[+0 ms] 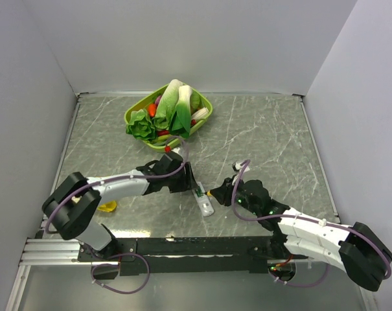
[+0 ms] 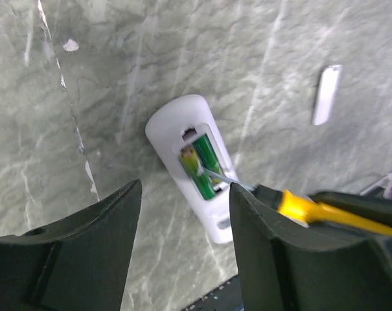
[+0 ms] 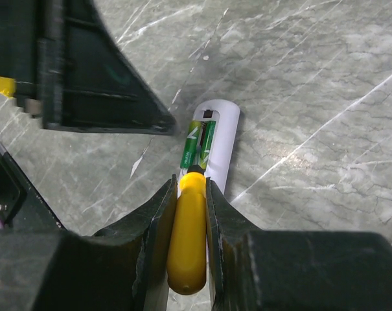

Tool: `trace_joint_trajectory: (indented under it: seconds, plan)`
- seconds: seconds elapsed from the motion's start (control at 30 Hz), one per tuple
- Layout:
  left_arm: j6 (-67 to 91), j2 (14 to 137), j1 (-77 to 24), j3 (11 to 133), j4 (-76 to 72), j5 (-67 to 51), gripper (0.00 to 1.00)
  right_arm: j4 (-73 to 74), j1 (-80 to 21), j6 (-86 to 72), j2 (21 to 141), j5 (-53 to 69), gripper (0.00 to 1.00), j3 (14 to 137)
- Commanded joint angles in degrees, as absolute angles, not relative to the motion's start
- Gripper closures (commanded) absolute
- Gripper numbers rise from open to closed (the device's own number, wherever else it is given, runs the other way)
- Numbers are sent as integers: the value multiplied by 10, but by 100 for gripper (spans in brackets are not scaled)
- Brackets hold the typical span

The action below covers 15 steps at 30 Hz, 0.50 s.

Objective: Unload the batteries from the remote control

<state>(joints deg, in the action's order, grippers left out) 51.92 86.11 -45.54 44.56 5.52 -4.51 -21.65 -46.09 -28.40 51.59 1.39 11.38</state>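
Marble table (image 1: 267, 129) | remote control (image 2: 176, 123) below left gripper (image 2: 184, 189), long axis running between its spread, empty fingers | right gripper (image 3: 190, 188) clamps screwdriver (image 3: 188, 240), tip at batteries (image 2: 205, 172)

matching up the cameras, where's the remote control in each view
top external: remote control just below centre.
left wrist: centre, above the left hand's gap.
right wrist: centre, just beyond the right hand.
shared landmark: yellow screwdriver, tip at the batteries.

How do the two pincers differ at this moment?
The left pincer stands open and empty; the right pincer is shut on a yellow-handled screwdriver. The left pincer hangs close by the remote control; the right pincer holds the tool's tip at the batteries. Both face the remote.
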Motion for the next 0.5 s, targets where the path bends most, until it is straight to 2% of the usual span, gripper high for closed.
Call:
trace_joint_trajectory:
  seconds: [0.0,0.27,0.47]
  plan:
    - [507,898,-454,475,52,-58,40,-222,-461,-284,519,42,100,143]
    - [512,919,-454,479,47,-61,44,-209,-461,-280,503,41,100,149]
    - [521,924,-454,472,41,-62,54,-214,-461,-287,499,46,100,146]
